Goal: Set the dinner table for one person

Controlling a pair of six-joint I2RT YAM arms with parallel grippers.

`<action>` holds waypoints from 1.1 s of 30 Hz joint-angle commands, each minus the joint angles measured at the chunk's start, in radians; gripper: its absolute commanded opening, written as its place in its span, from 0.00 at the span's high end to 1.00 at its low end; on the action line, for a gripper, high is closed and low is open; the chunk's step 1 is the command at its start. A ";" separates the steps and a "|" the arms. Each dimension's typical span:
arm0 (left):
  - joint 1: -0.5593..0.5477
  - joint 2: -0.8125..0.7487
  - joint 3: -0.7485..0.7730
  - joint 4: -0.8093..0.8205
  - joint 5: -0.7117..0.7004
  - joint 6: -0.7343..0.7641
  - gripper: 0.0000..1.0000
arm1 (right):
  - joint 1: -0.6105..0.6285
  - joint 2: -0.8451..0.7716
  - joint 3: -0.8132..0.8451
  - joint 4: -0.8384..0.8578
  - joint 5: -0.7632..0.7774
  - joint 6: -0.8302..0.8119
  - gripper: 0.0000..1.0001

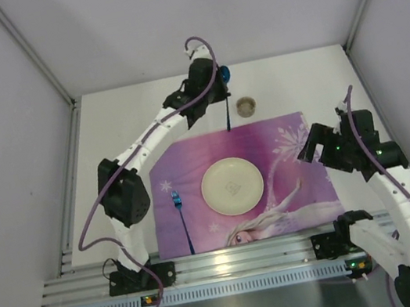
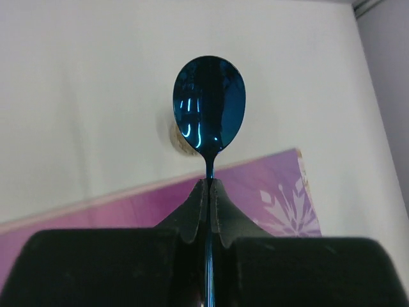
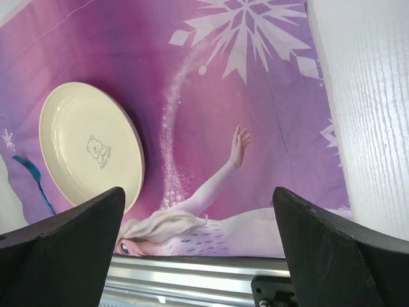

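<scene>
Clamping the blue spoon [image 2: 209, 105], my left gripper [image 2: 209, 187] finds it partly hiding the cup [image 1: 246, 106], which is clear from above; my right gripper [image 3: 198, 192] is spread wide over the placemat [image 3: 255, 96].

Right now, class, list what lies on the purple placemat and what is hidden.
A cream plate and a blue fork lie on the placemat. The part of it beneath the plate is covered.

White dinner table [image 1: 296, 82] w/ purple placemat [image 1: 191, 164] & small cup [image 1: 246, 106].
</scene>
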 commanded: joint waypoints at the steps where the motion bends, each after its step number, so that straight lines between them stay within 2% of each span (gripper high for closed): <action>1: -0.144 0.015 -0.047 -0.109 -0.001 -0.171 1.00 | -0.014 -0.051 0.056 -0.072 0.036 0.022 0.00; 3: -0.188 0.030 -0.062 -0.152 -0.017 -0.313 1.00 | -0.015 -0.065 0.091 -0.097 0.039 0.033 0.00; 5: -0.241 0.052 -0.071 -0.211 -0.039 -0.393 1.00 | -0.012 -0.083 0.125 -0.137 0.038 0.040 0.00; 6: -0.252 0.058 -0.074 -0.225 -0.037 -0.470 1.00 | -0.014 -0.088 0.136 -0.151 0.036 0.042 0.00; 9: -0.274 0.092 -0.079 -0.281 0.020 -0.576 1.00 | -0.014 -0.114 0.162 -0.197 0.041 0.043 0.00; 15: -0.350 0.161 -0.096 -0.306 0.062 -0.602 1.00 | -0.014 -0.202 0.140 -0.275 0.070 0.048 0.00; 27: -0.421 0.247 -0.094 -0.311 0.186 -0.616 1.00 | -0.014 -0.295 0.061 -0.318 0.064 0.071 0.00; 28: -0.422 0.245 -0.096 -0.314 0.186 -0.615 0.90 | -0.014 -0.299 0.053 -0.318 0.062 0.073 0.00; 30: -0.424 0.241 -0.097 -0.324 0.222 -0.612 0.77 | -0.014 -0.311 0.036 -0.316 0.059 0.082 0.00; 31: -0.425 0.238 -0.093 -0.324 0.229 -0.610 0.67 | -0.014 -0.313 0.030 -0.315 0.058 0.085 0.00; 33: -0.425 0.228 -0.074 -0.343 0.237 -0.599 0.59 | -0.015 -0.324 0.027 -0.309 0.058 0.092 0.00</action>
